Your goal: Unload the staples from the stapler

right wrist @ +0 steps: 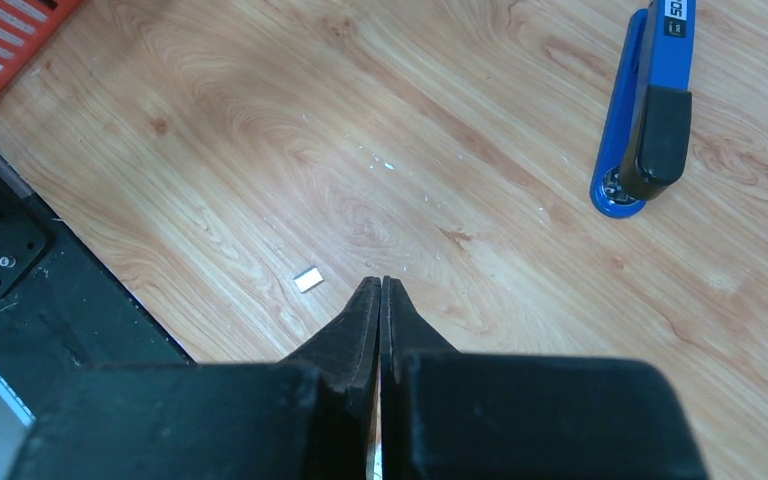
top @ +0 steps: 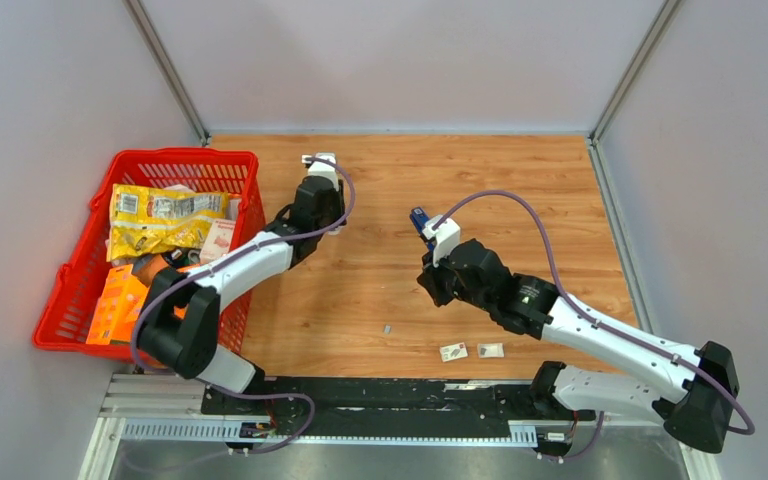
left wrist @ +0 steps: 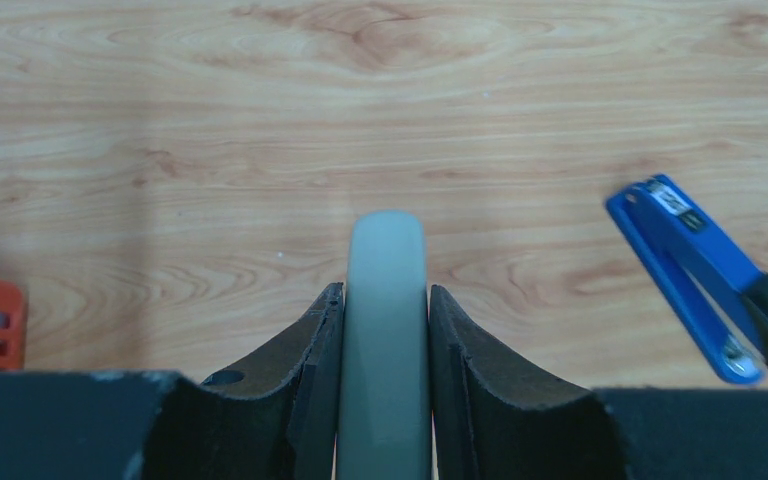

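Pressed together, the right gripper (right wrist: 380, 283) hovers near the staples (right wrist: 308, 280) on the bench (right wrist: 210, 150); the left gripper (left wrist: 385, 292) pinches a grey stapler (left wrist: 386, 240).

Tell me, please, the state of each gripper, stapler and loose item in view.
left gripper: shut on the grey stapler.
right gripper: shut, apparently empty.
blue stapler: lying on the table, ungripped.
staple strip: loose on the table.
red basket: holding snack packets.

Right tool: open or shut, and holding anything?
Shut, with nothing visible in it. The right tool's fingers meet along their length; the blue stapler lies apart on the table.
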`<state>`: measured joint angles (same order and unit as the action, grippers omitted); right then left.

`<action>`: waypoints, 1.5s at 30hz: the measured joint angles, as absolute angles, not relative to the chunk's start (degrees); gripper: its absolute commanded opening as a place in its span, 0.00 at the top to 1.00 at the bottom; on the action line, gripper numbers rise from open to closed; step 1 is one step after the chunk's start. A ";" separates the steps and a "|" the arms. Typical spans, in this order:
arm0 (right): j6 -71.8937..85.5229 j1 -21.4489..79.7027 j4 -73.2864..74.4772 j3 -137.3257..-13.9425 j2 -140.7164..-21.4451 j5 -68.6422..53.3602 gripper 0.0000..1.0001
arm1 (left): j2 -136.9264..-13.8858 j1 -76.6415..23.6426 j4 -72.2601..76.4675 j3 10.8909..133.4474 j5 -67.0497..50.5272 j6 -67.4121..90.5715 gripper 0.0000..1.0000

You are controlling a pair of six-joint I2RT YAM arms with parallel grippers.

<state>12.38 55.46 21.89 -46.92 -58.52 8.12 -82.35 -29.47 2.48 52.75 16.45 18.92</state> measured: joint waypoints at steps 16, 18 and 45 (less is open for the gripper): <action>12.64 55.46 21.52 -46.81 -58.67 6.94 1.00 | -97.21 -26.15 9.39 53.54 13.98 24.43 1.00; 12.64 55.46 21.52 -46.81 -58.70 6.83 1.00 | -96.90 -26.48 9.37 51.18 13.45 26.46 1.00; 13.69 55.46 19.73 -45.78 -60.23 5.41 1.00 | -95.04 -33.36 -3.11 52.29 18.81 28.73 1.00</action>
<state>13.69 55.46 19.73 -45.78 -60.23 5.41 -95.04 -33.36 -3.11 52.29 18.81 28.73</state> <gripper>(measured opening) 0.003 0.399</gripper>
